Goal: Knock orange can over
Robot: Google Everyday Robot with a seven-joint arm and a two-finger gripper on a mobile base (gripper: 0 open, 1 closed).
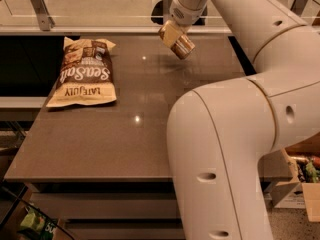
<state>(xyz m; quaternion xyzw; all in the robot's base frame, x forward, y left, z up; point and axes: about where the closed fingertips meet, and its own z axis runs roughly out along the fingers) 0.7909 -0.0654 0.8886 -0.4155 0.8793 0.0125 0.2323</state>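
Observation:
My gripper [176, 39] hangs over the far middle of the brown table [125, 134], tilted down to the right, a little above the surface. Its end shows as a tan and bronze shape. I cannot make out a separate orange can anywhere on the visible table. My arm's large white body [225, 149] fills the right front of the view and hides the table's right side.
A brown and cream Sea Salt chip bag [84, 74] lies flat at the table's left. A glass rail with metal posts [40, 6] runs along the far edge. Boxes and clutter [300, 179] sit on the floor at the right.

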